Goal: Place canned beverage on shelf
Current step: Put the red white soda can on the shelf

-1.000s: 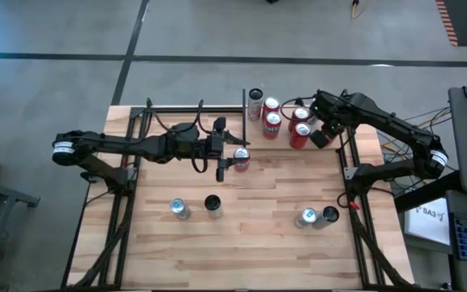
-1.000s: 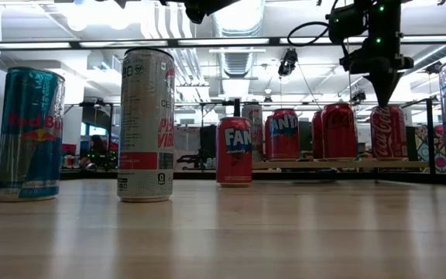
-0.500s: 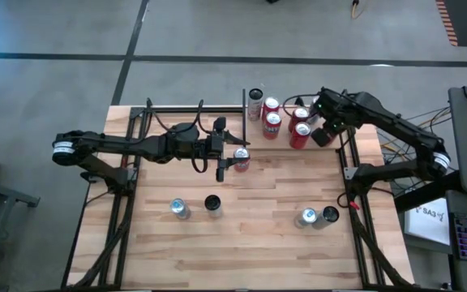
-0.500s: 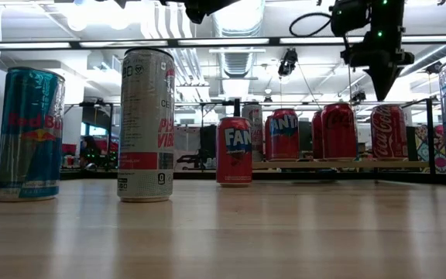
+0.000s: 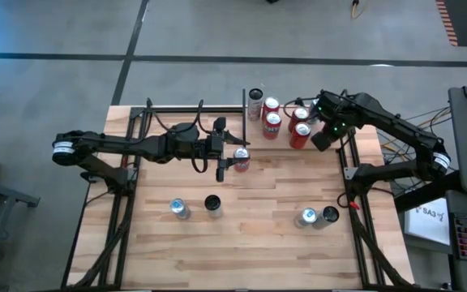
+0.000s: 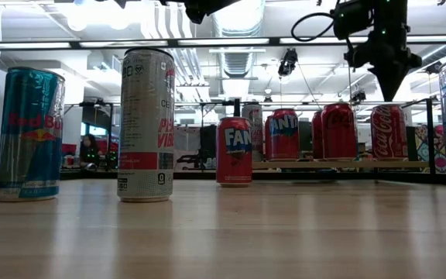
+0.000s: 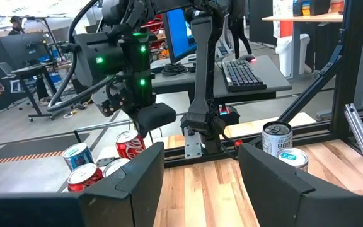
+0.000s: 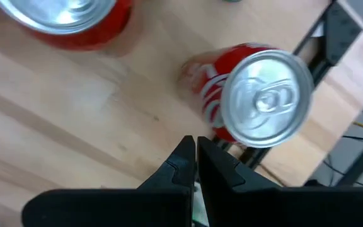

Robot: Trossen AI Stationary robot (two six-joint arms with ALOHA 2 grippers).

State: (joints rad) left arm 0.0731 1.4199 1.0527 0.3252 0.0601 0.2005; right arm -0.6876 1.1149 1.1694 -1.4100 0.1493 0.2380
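Note:
The shelf (image 5: 286, 120), a light-wood board with black rods, stands at the table's far right and carries several cans, mostly red ones (image 5: 301, 134). A red Fanta can (image 6: 234, 151) stands upright on the tabletop just left of it. My left gripper (image 7: 200, 157) hangs level high above the table by the Fanta can (image 5: 241, 159), open with nothing between its fingers. My right gripper (image 8: 196, 154) is shut and points down above the shelf's right end, beside the top of a red cola can (image 8: 266, 98), touching nothing.
On the near half of the table stand a blue Red Bull can (image 5: 179, 208), a tall slim can (image 5: 213, 203), and two more cans (image 5: 308, 216) at the right. Black frame posts (image 5: 349, 170) rise at both table sides.
My right gripper, still shut, has tipped a little above the shelf's right end, and its fingertips have swung slightly up and toward the table's right edge. The cans have not moved.

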